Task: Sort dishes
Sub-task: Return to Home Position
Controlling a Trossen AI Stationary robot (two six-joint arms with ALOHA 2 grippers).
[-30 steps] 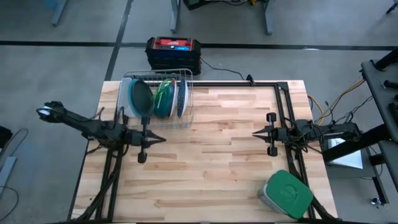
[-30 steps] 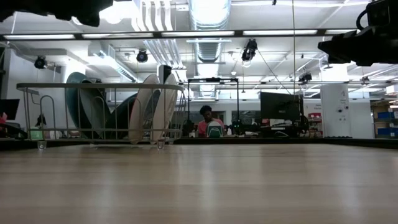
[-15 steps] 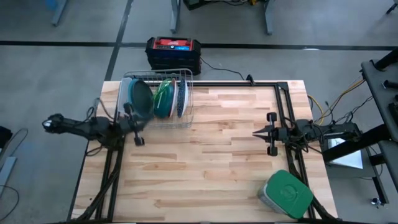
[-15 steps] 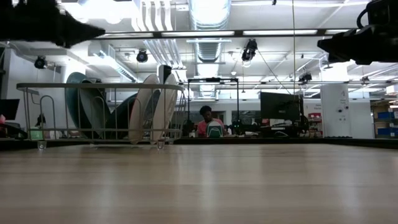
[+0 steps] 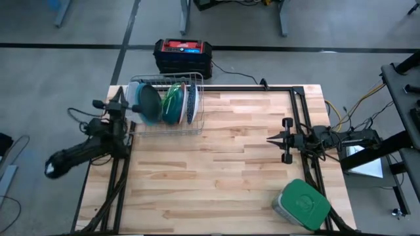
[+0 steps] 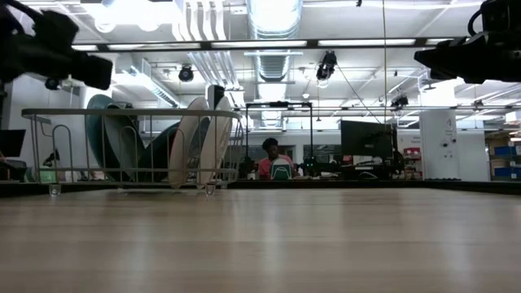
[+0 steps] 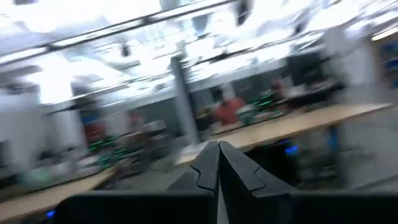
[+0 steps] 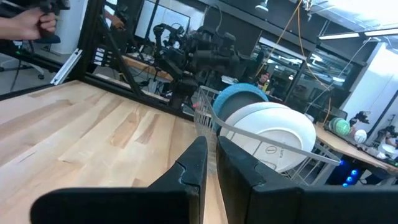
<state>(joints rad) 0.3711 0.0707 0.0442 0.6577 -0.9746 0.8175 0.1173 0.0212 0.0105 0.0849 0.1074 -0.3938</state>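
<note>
Inside wire rack (image 5: 176, 132), dishes (image 5: 172, 103) standing upright

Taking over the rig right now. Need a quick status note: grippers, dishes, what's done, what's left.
Left gripper: shut, empty, at the table's left edge beside the rack.
Right gripper: shut, empty, over the table's right side.
Dishes: all stand on edge in the wire rack at the far left corner. None are loose on the table.
Green-lidded container: near right corner.
Done: racking looks complete.
Left: nothing visible to rack. Just confirm both arms are home.
</note>
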